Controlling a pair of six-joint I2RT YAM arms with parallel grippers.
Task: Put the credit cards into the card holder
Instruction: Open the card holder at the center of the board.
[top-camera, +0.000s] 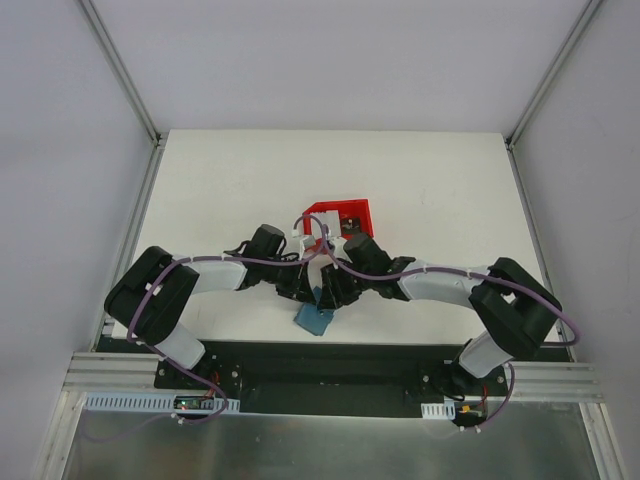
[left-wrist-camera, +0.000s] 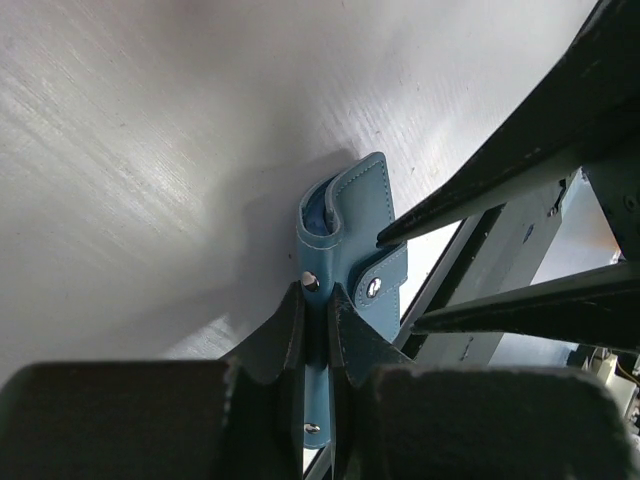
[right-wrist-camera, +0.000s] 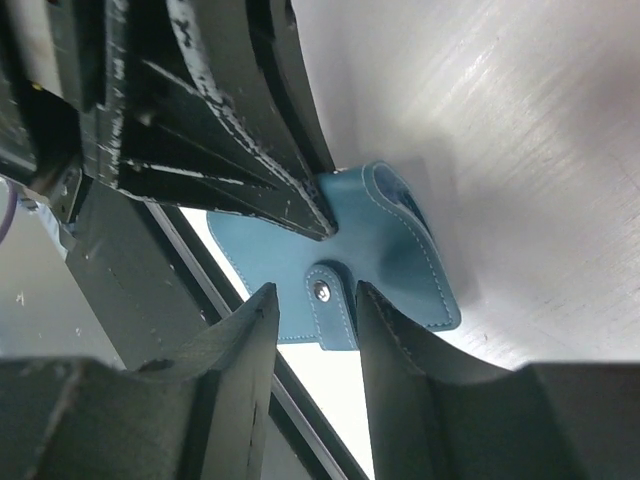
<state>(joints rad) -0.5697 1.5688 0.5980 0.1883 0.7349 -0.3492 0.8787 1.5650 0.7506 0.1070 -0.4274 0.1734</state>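
The card holder (top-camera: 315, 320), a teal folding wallet, is on the near side of the red bin (top-camera: 345, 212), toward the arm bases, and both arms meet over it. The left gripper (left-wrist-camera: 318, 295) is clamped tight on one edge of it, the two fingers pressed together with the leather between them just beside a metal stud. The card holder is folded over, its curved spine pointing away from that wrist. The right gripper (right-wrist-camera: 315, 292) comes at it from the opposite face. Its jaws are partly apart and straddle the snap tab (right-wrist-camera: 330, 305), one finger on each side, with nothing yet pinched. The coming move seems to turn on that relation: the tab lies directly between the right fingers, its length running along them toward the wrist, so closing would catch it across its width. The right gripper is the nearer of the two to the tab, while the left one only steadies the body. The judgement is that the card holder has yet to be opened. No credit cards can be made out in any view, so whether they wait in the red bin cannot be told. No brand, label or writing can be read anywhere; the leather and studs are plain
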